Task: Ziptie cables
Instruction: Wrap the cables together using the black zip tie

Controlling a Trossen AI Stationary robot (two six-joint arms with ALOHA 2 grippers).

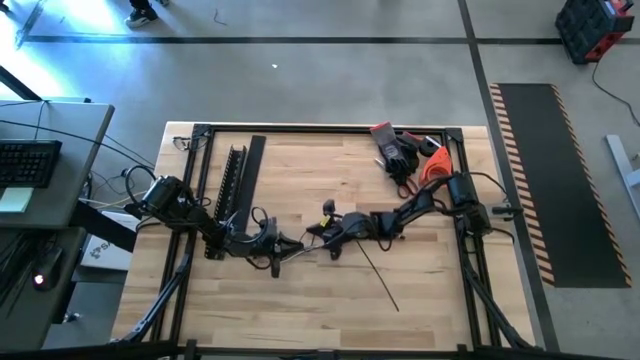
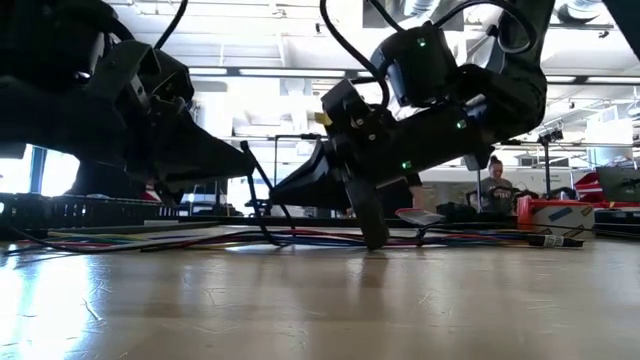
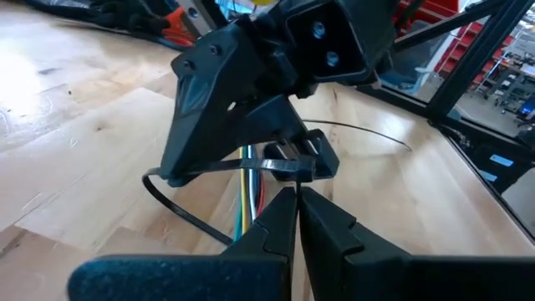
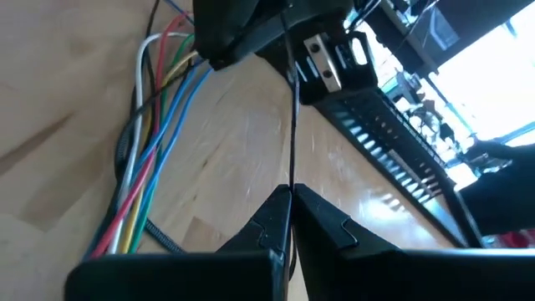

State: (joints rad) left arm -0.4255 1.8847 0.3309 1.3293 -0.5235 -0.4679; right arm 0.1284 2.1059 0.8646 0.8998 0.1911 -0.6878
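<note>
**Zip Tie Tensioning: Cable Bundle at Table Centre**

We locate the cables (image 3: 247, 180) on the table (image 1: 330, 300) between the two pincers, a thin bundle of coloured strands lying flat on the wood. A black zip tie (image 3: 276, 167) is looped across them.

We judge the bundle light, soft and limp; it will sag or splay if lifted at one point, so we would take hold close beside the tie, where the strands are gathered.

The left gripper (image 3: 292, 194) is pressed together just below the tie's band, touching it as far as we can tell. The right gripper (image 4: 291, 194) is pinching the tie's thin tail (image 4: 292, 125), which runs taut from its tips toward the bundle. In the high view the pincers sit near each other at mid-table, the left gripper (image 1: 283, 247) facing the right gripper (image 1: 325, 240).

The slotted black rail (image 1: 235, 180) lies behind the left gripper, and tools (image 1: 405, 155) lie behind the right arm. Toward the near table edge we see bare wood, apart from a loose dark strand (image 1: 378, 278). We judge that the safest pulling direction.
</note>
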